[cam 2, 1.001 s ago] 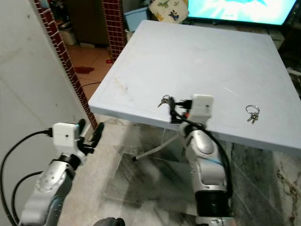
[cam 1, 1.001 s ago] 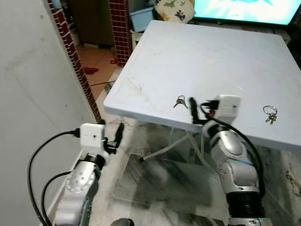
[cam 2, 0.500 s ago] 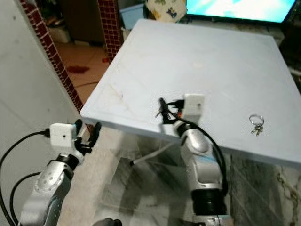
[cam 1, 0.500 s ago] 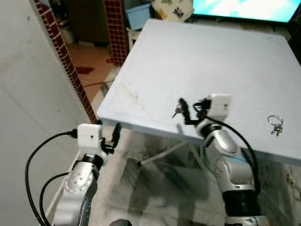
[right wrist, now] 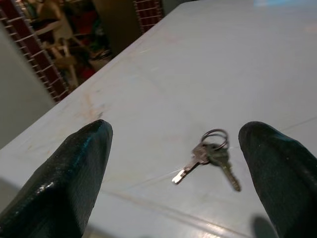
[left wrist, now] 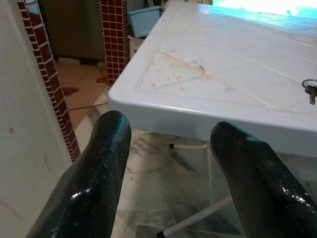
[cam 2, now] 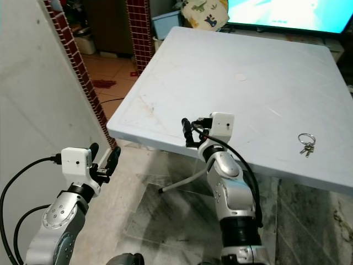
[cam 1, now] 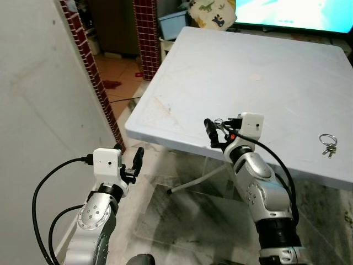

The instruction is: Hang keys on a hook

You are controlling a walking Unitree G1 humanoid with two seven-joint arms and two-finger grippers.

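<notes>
We hold our right gripper [right wrist: 173, 163] over the white surface [cam 1: 265, 72], jaws wide and empty astride the bunch of keys [right wrist: 208, 156] near its front edge, so next we must lower and close.

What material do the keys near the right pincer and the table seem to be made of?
Keys: probably metal, silvery with a dull shine on ring and blades. Table: likely moulded plastic, matte pale grey-blue, scuffed, with a rounded rim. Right pincer open before the keys.
</notes>
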